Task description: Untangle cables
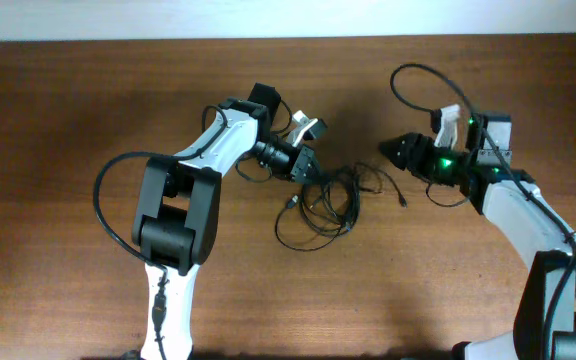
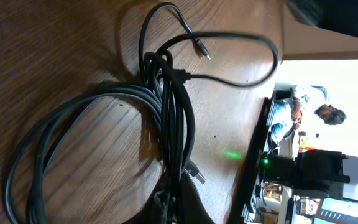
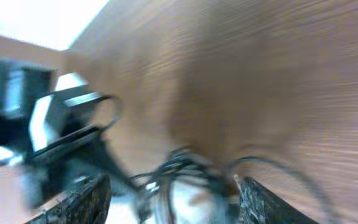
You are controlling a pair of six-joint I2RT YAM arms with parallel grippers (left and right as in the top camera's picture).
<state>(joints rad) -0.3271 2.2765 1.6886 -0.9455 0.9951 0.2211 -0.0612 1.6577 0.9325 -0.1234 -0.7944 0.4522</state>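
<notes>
The cables (image 1: 324, 200) lie in a tangled heap of thin black loops at the table's middle. My left gripper (image 1: 306, 168) is at the heap's left upper edge. In the left wrist view the cables (image 2: 173, 118) run in a bundle straight into its jaws (image 2: 176, 210), which are shut on them. A silver plug (image 2: 197, 174) and a small plug (image 2: 202, 50) show there. My right gripper (image 1: 392, 150) is to the right of the heap, apart from it, pointing at it. Its fingers (image 3: 173, 202) are wide open and empty, with the blurred cables (image 3: 185, 169) ahead of them.
The brown wooden table (image 1: 88, 90) ends at a white wall at the back. Thick arm cables (image 1: 101, 200) (image 1: 408, 75) loop beside the left arm and above the right arm. The right arm's green light (image 2: 265, 162) shows in the left wrist view.
</notes>
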